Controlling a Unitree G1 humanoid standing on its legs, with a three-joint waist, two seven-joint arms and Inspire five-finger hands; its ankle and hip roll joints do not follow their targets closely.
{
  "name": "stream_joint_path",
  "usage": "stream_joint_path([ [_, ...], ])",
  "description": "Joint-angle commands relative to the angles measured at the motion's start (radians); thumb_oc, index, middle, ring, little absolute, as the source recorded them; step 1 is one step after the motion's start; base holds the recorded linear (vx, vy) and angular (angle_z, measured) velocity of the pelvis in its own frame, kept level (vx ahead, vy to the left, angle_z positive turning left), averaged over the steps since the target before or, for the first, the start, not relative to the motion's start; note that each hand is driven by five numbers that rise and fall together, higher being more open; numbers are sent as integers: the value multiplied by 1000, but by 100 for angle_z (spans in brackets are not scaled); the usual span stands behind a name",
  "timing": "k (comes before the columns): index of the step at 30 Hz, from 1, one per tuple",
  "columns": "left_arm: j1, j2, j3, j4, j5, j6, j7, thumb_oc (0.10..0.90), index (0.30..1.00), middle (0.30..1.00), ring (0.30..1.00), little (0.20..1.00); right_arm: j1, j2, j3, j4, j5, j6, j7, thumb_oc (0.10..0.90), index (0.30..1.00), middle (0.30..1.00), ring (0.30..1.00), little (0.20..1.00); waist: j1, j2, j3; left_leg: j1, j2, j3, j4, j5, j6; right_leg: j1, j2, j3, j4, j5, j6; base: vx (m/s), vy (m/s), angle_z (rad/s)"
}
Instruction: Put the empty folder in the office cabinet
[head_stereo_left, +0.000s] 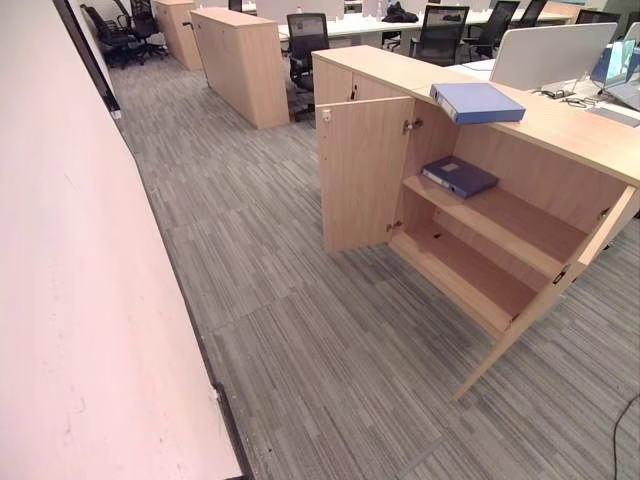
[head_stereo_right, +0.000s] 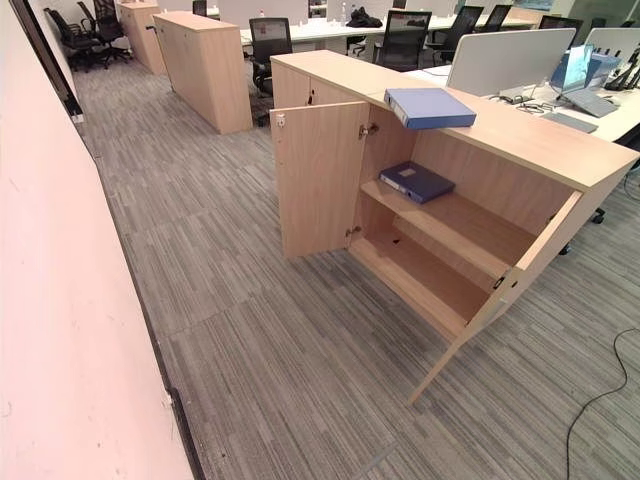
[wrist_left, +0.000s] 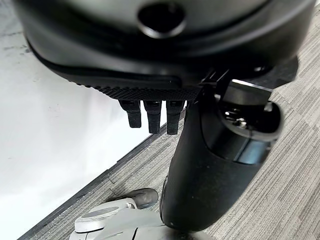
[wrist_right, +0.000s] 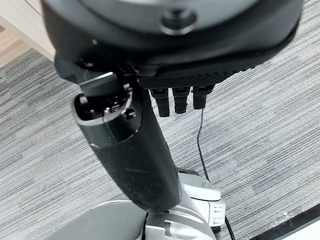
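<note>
The light blue folder (head_stereo_left: 478, 102) lies flat on top of the open cabinet (head_stereo_left: 560, 130), one corner past the front edge, above a darker binder (head_stereo_left: 459, 176) on the upper shelf. Both the left hand (wrist_left: 150, 116) and the right hand (wrist_right: 180, 102) hang with straight fingers, holding nothing (well apart from the cabinet). Best to step close first, then grip the overhanging corner and slide the folder in flat onto a shelf.
</note>
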Motion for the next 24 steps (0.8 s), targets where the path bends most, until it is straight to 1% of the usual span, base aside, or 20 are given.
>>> stream_joint_path([
  [1,-70,20,23,69,-19,-3,12,800,900,900,900,900,-69,-26,30,36,-8,-9,0,800,900,900,900,900,-17,-39,35,-2,-18,-23,13,-100,1,-22,-9,-26,55,-83,58,-25,-115,-3],
  [2,-74,23,24,68,-25,-4,13,800,900,900,900,900,-71,-25,30,37,-6,-12,-2,800,900,900,900,900,-17,-48,47,-31,-12,-9,79,-123,-5,-31,-9,-22,79,-96,50,-50,-151,-5],
  [4,-84,25,23,64,-33,-5,17,800,900,900,900,900,-76,-26,26,40,1,-14,-6,800,900,900,900,900,-14,-60,74,-113,-12,23,259,-156,-23,-36,-13,-28,116,-116,35,-62,-128,-3],
  [5,-91,25,20,58,-38,-7,22,800,900,900,900,900,-81,-29,23,40,5,-15,-9,800,900,900,900,900,-7,-69,97,-178,-6,33,377,-144,-26,-28,-18,-32,127,-124,24,-42,-139,9],
  [6,-95,23,19,52,-42,-6,24,800,900,900,900,900,-88,-33,22,40,7,-12,-13,800,900,900,900,900,-4,-68,110,-238,1,26,475,-121,-26,-25,-15,-41,130,-131,13,-21,-100,14],
  [7,-95,23,19,52,-42,-6,24,800,900,900,900,900,-88,-33,22,40,7,-12,-13,800,900,900,900,900,-5,-68,109,-239,1,26,476,-121,-26,-26,-15,-41,130,-131,13,15,-108,23],
  [8,-101,22,17,43,-50,-9,34,800,900,900,900,900,-93,-45,18,39,10,-10,-21,800,900,900,900,900,1,-69,128,-334,-3,11,621,-60,-9,-21,-10,-51,142,-144,-4,37,-81,10],
  [9,-101,21,17,42,-54,-11,35,800,900,900,900,900,-92,-50,17,38,11,-10,-25,800,900,900,900,900,2,-72,130,-376,-5,13,641,-49,-1,-20,-13,-49,146,-149,-5,37,-80,9],
  [10,-101,21,17,42,-54,-11,35,800,900,900,900,900,-92,-50,17,38,11,-10,-25,800,900,900,900,900,1,-71,128,-380,-5,12,644,-51,-1,-23,-12,-50,147,-149,-6,64,-4,-2],
  [11,-99,19,15,41,-56,-13,37,800,900,900,900,900,-92,-53,18,38,10,-11,-25,800,900,900,900,900,4,-73,127,-411,-7,12,630,-47,3,-21,-16,-47,151,-155,-5,187,50,-6],
  [12,-93,17,18,40,-63,-15,37,800,900,900,900,900,-90,-57,22,35,3,-10,-27,800,900,900,900,900,17,-72,122,-426,-6,3,498,-39,1,-5,-21,-37,142,-169,1,264,75,-9],
  [13,-91,16,18,42,-62,-15,40,800,900,900,900,900,-89,-57,24,36,0,-12,-27,800,900,900,900,900,21,-65,115,-417,4,-6,429,-7,-10,6,-16,-34,134,-175,3,320,106,-10],
  [14,-88,15,19,44,-61,-16,45,800,900,900,900,900,-86,-56,26,35,-5,-14,-32,800,900,900,900,900,27,-53,109,-414,16,-17,318,51,-26,23,-7,-31,119,-177,7,274,89,-15],
  [15,-84,14,19,45,-61,-15,46,800,900,900,900,900,-84,-58,25,34,-8,-15,-34,800,900,900,900,900,33,-48,111,-407,22,-21,213,91,-34,47,-5,-27,103,-180,9,280,87,-11],
  [17,-82,12,24,49,-66,-16,53,800,900,900,900,900,-81,-58,18,35,-2,-20,-41,800,900,900,900,900,40,-40,109,-423,29,-17,77,115,-48,83,-3,-19,79,-188,17,288,92,-5],
  [18,-79,9,30,52,-68,-17,57,800,900,900,900,900,-77,-57,13,37,0,-21,-40,800,900,900,900,900,45,-38,106,-417,32,-10,43,125,-53,107,-5,-9,66,-194,22,318,113,-2],
  [19,-68,8,40,60,-70,-16,53,800,900,900,900,900,-70,-54,10,39,-2,-22,-36,800,900,900,900,900,48,-31,89,-396,36,-12,-2,132,-55,115,-1,0,61,-196,28,336,136,-3],
  [21,-55,5,50,74,-70,-16,53,800,900,900,900,900,-59,-47,6,50,-15,-20,-30,800,900,900,900,900,51,-19,62,-372,37,-21,-8,178,-64,136,-9,12,55,-210,39,357,194,-25],
  [22,-50,7,62,76,-73,-15,52,800,900,900,900,900,-57,-43,7,53,-24,-16,-27,800,900,900,900,900,54,-17,50,-360,36,-20,-8,188,-63,140,-19,18,58,-219,45,227,153,-49],
  [24,-45,8,70,80,-77,-15,47,800,900,900,900,900,-52,-40,9,58,-31,-14,-20,800,900,900,900,900,61,-19,37,-350,26,-29,-8,180,-53,139,-33,26,68,-224,53,217,167,-48],
])
